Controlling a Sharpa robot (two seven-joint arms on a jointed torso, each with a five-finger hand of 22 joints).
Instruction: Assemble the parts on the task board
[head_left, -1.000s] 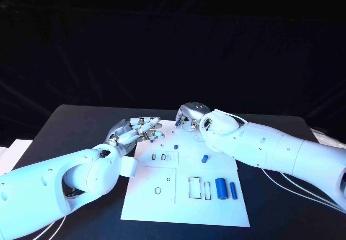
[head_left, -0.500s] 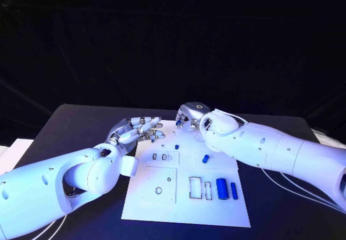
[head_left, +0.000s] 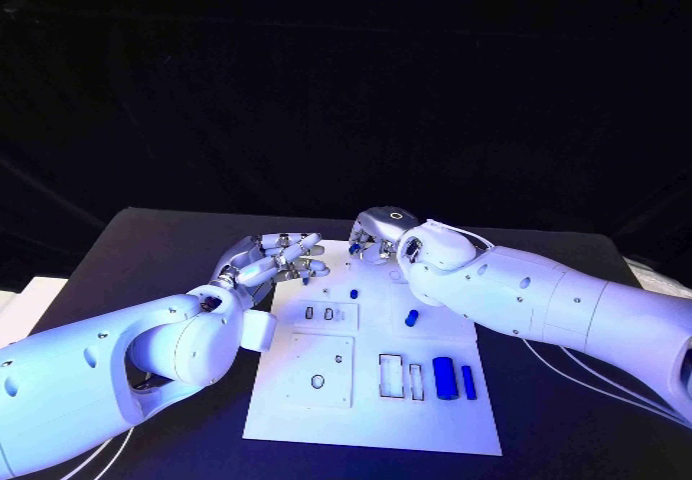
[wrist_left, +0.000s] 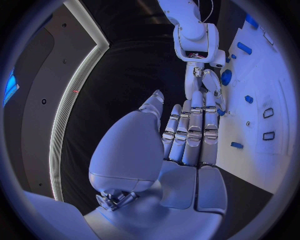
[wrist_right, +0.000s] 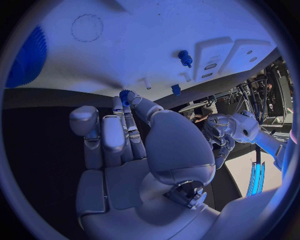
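Task board: the white task board (head_left: 378, 400) lies flat in the middle of the black desk (head_left: 144, 250), its far edge under both hands.
Loose parts: two blue cylinders (head_left: 444, 377) lie side by side on the board's near right area; a shorter blue piece (head_left: 411, 318) lies mid-board; a small blue peg (head_left: 353, 294) stands further back.
Right hand: the right hand (head_left: 378, 237) hangs over the board's far edge, fingers curled down; in the right wrist view a small blue toothed part (wrist_right: 124, 95) sits at its fingertips (wrist_right: 119, 102), so it seems to be pinching that part.
Left hand: the left hand (head_left: 277, 259) hovers at the board's far left edge, fingers loosely bent and apart, holding nothing that I can see.
Step in hand: probably seating the pinched part at the far end of the board.
Doing it well: keep the part upright over its seat, lower slowly, and release only once it is seated; keep the left hand clear or steadying the board's edge.
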